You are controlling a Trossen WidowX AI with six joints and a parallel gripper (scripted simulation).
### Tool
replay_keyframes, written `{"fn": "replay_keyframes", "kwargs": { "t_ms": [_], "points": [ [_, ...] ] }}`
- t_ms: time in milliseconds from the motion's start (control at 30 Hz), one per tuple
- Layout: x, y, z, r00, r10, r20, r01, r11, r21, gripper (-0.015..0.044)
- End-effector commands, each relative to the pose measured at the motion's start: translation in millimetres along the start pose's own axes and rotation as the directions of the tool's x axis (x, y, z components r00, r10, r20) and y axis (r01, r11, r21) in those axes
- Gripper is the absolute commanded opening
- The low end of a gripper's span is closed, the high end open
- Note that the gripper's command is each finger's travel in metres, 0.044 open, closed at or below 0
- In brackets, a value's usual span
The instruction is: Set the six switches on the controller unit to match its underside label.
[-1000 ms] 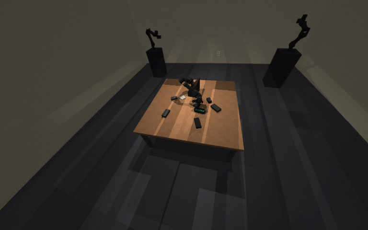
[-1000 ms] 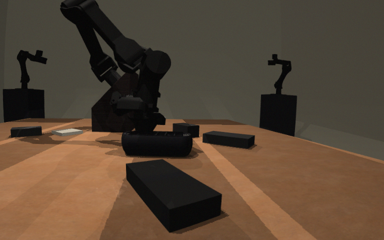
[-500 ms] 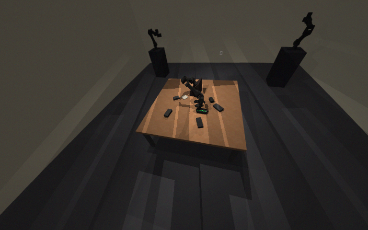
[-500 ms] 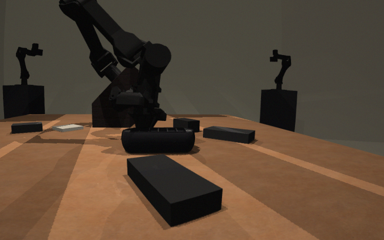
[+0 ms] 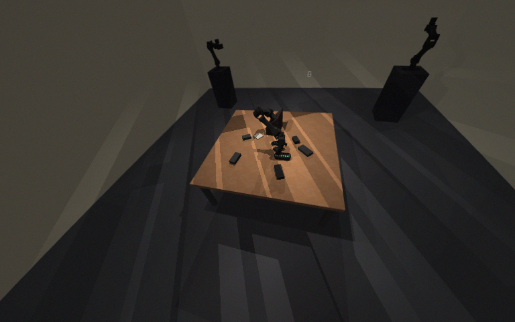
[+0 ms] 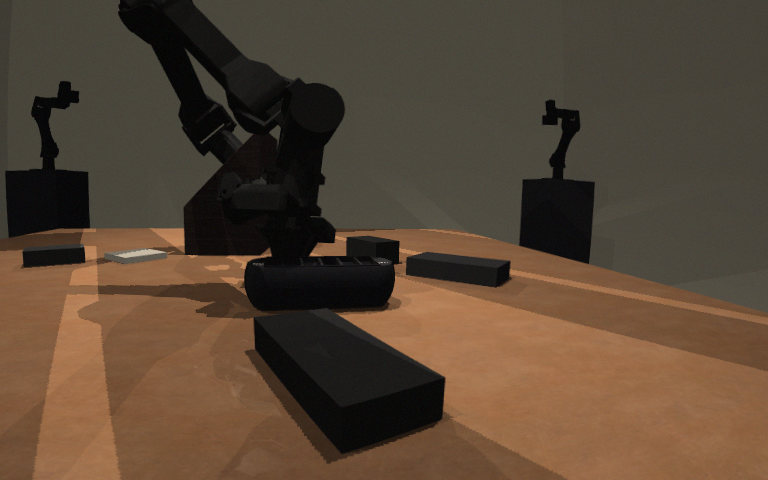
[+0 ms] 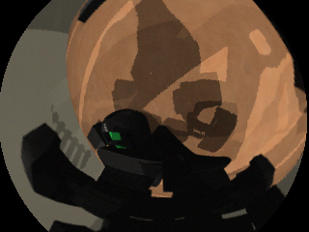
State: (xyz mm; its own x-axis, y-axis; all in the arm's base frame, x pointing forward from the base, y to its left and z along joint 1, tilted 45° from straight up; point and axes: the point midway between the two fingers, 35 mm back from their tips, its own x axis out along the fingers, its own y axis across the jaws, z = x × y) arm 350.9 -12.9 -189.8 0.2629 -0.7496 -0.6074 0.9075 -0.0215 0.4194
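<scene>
The dark grey controller unit (image 5: 282,156) (image 6: 320,283) (image 7: 123,142) sits flat on its base near the middle of the wooden bench (image 5: 243,182) (image 6: 566,367). A row of rocker switches runs along its top, and green ends show in the top view and in the wrist view. My gripper (image 5: 278,151) (image 6: 291,254) (image 7: 161,128) is shut and empty. It points straight down, with its tips at the unit's top near its left end in the exterior view. The arm hides the switch under the tips, so I cannot tell how it is set.
Dark blocks lie around the unit: a long one in front (image 6: 345,379) (image 5: 279,171), one to the right (image 6: 457,267) (image 5: 305,150), a small one behind (image 6: 372,247) (image 5: 296,139), and two on the left (image 5: 235,157) (image 6: 53,254). A flat white piece (image 6: 135,255) (image 5: 258,135) lies near the arm's base.
</scene>
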Motion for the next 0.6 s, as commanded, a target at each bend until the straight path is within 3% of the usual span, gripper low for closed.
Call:
{"fn": "replay_keyframes", "kwargs": {
  "t_ms": [0,167,333,567],
  "points": [
    [-10.4,-7.2,0.5,1.000,-0.001,-0.004,0.001,1.000,0.001,0.0000],
    [-69.5,-51.1,15.0,1.000,-0.001,-0.009,0.001,1.000,0.011,0.0000],
    [-71.5,-52.8,16.0,1.000,-0.001,-0.008,0.001,1.000,0.012,0.0000],
    [-69.8,-28.6,-22.2,0.997,-0.079,-0.024,0.078,0.996,-0.041,0.0184]
  ]
}}
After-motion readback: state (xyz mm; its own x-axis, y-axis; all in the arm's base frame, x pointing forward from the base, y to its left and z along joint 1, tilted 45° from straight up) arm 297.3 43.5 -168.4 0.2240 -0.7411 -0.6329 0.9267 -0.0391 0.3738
